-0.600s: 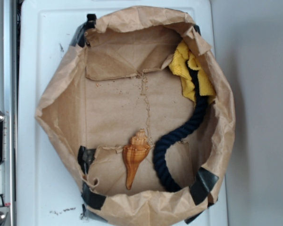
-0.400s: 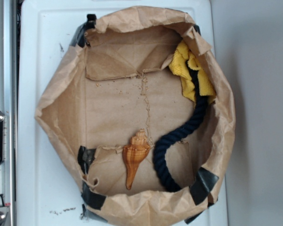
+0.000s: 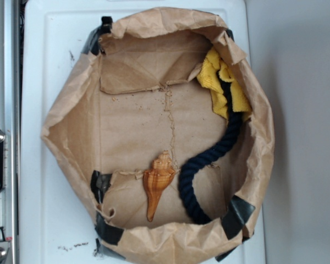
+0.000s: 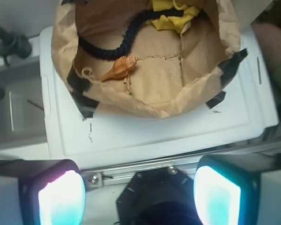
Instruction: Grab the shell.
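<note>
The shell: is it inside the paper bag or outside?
Inside. The shell lies flat on the floor of the open paper bag, beside the navy rope, with the bag's walls all around it.

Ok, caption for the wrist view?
Open gripper above the paper bag holding shell, rope and yellow cloth.

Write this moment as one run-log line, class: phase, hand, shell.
phase: approach not begun | hand: open, empty, outside paper bag | shell: on bag floor beside navy rope, untouched
</note>
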Controlling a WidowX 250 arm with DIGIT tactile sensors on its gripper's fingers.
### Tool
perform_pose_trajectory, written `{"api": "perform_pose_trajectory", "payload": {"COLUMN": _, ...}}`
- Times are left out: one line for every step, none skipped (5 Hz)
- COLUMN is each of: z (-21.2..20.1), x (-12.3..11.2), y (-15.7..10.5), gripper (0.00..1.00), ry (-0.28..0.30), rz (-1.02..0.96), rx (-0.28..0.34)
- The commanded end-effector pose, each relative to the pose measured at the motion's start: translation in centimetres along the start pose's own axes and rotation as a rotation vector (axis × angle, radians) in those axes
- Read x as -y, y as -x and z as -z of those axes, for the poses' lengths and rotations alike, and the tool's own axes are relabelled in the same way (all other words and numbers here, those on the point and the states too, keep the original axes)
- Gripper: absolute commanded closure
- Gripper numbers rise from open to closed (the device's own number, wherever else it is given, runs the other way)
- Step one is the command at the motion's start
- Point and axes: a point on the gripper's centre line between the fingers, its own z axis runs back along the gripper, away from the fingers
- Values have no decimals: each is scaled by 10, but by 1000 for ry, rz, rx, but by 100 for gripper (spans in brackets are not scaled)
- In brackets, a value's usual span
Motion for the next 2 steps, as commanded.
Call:
{"api": "perform_pose_trajectory", "payload": {"z": 12, "x": 16, "y": -57, "gripper": 0, "ry": 137, "rz": -361, "rx": 117}}
{"api": "perform_pose_trajectory", "payload": {"z": 34, "x": 13, "y": -76, "gripper": 0, "ry": 166, "rz": -457, "rx": 153}}
